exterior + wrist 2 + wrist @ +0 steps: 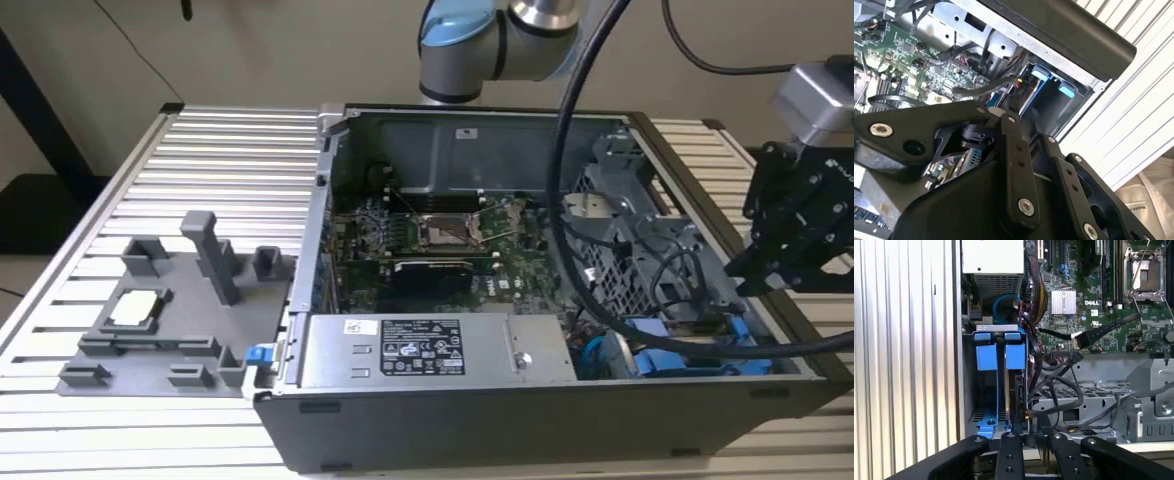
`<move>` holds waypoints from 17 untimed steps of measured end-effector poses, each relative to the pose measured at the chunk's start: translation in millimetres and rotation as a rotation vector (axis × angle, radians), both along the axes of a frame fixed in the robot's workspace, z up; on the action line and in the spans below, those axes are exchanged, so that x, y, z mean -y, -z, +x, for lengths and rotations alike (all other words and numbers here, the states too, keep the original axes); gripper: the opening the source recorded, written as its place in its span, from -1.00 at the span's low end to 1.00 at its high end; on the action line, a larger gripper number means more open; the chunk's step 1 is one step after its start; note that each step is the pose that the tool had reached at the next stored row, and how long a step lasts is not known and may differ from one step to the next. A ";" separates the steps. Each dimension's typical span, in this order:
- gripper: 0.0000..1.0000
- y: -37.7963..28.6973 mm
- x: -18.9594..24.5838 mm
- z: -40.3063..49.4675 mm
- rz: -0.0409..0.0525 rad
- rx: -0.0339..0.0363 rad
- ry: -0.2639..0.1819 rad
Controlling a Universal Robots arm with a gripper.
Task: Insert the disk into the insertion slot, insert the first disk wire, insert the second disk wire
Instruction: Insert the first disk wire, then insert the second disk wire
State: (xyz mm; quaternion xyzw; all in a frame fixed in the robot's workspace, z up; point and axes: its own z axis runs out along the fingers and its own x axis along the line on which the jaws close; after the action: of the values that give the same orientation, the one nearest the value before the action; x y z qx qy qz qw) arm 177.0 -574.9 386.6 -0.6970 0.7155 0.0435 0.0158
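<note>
In the first wrist view the disk (1016,385) stands edge-on in its blue carrier (1015,356), seated in the insertion slot (1000,329) of the grey drive cage. My gripper (1030,426) is at the disk's lower end. Its fingers (1010,440) are drawn close together around a small connector with red and yellow wires (1026,415), right beside the disk's edge. A second disk wire, a flat black cable with a pale plug (1081,339), hangs loose over the motherboard. In the exterior view the gripper (777,265) hovers over the case's front right corner, above the blue carrier (667,358).
The neighbouring bay is largely empty. Black cable bundles (1064,385) cross the perforated grey bracket (1094,395). The power supply (420,350) lies along the case front. A grey fixture plate (167,310) sits at the exterior view's left on the ribbed table (134,190).
</note>
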 end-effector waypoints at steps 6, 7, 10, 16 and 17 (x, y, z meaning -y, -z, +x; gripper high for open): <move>-0.47 -0.3 -4.1 0.0 -0.0001 0.0000 0.000; -0.47 -0.3 -7.8 0.0 -0.0002 0.0000 0.000; -0.47 -0.2 -19.9 0.0 -0.0001 0.0000 0.000; -0.47 -0.2 -40.6 -0.1 0.0000 0.0000 0.000; -0.47 -0.1 -41.4 -0.1 0.0001 -0.0001 0.000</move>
State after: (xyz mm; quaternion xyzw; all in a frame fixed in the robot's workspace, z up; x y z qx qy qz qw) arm 176.9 -533.5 386.7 -0.6969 0.7157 0.0435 0.0158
